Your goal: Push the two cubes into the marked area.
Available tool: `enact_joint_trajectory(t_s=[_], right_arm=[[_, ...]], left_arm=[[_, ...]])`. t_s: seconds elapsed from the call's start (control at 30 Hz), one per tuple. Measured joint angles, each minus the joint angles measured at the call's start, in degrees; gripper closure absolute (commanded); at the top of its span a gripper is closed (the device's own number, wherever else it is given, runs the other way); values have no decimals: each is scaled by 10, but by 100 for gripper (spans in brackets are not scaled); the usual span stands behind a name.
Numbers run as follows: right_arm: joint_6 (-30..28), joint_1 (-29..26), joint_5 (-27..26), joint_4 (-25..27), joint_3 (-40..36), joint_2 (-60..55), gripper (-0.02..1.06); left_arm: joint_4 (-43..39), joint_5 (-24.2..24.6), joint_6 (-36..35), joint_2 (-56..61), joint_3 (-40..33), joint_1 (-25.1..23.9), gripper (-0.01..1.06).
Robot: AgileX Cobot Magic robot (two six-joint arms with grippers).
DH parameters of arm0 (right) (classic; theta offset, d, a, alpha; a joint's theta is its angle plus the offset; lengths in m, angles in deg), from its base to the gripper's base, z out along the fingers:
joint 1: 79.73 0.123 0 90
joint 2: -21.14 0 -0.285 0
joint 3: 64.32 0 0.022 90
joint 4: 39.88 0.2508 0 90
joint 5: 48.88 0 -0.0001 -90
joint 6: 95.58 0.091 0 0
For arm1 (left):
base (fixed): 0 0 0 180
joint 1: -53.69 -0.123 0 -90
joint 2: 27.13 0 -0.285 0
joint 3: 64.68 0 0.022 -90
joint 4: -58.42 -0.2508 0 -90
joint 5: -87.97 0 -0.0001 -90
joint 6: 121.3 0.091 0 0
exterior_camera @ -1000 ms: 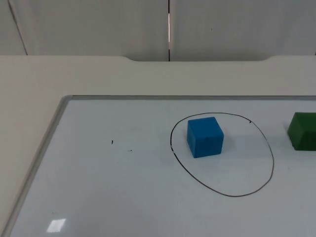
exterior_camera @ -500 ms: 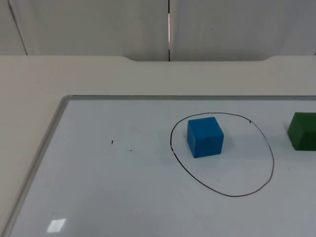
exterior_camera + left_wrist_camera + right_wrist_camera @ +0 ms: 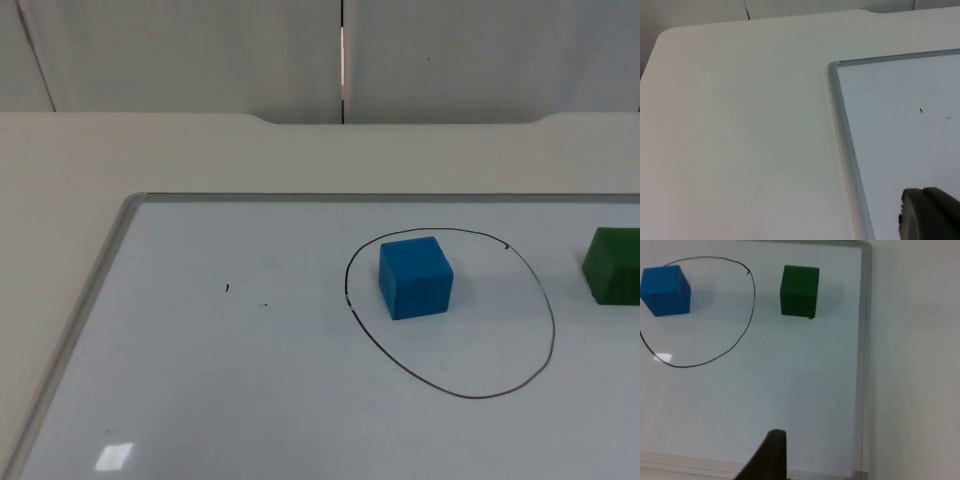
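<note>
The blue cube [image 3: 415, 277] sits inside the drawn ring [image 3: 551, 330]; the green cube [image 3: 612, 265] rests just outside it. The second push seems pending (green cube toward the ring). Both arms wait; the left gripper's fingers are shut; whether the right gripper's are parted, I cannot tell.

Whiteboard [image 3: 250, 380]: smooth, glossy white face, catching a bright glare patch; thin brushed-metal frame [image 3: 842, 115], dull silver. Table top [image 3: 740, 125]: matt cream, even and unmarked. Blue cube [image 3: 415, 277] and green cube [image 3: 800, 290]: matt, foam-like or soft plastic look, slightly rounded edges. Marked area [image 3: 545, 330]: thin black pen line.
</note>
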Motion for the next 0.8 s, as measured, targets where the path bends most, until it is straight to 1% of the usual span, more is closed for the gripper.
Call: enact_joint_trajectory(t_s=[0.07, 0.17, 0.37, 0.5, 0.6, 0.7, 0.73, 0.8], right_arm=[[0, 0, -5, 0, 5, -14, -1], [0, 0, -29, 0, 33, -53, -1], [0, 0, -57, 0, 66, -102, 0], [9, 0, -83, 0, 88, -165, 0], [9, 0, -99, 0, 99, -199, 2], [12, 0, -121, 0, 105, -253, 8], [12, 0, -121, 0, 105, -253, 9], [12, 0, -132, 0, 105, -289, 10]], left_arm=[[0, 0, 0, 0, 0, 0, 105], [0, 0, 0, 0, 0, 0, 105], [0, 0, 0, 0, 0, 0, 105], [0, 0, 0, 0, 0, 0, 105], [0, 0, 0, 0, 0, 0, 105], [-1, 0, 0, 0, 0, 0, 105], [-1, 0, 0, 0, 0, 0, 105], [-1, 0, 0, 0, 0, 0, 105]])
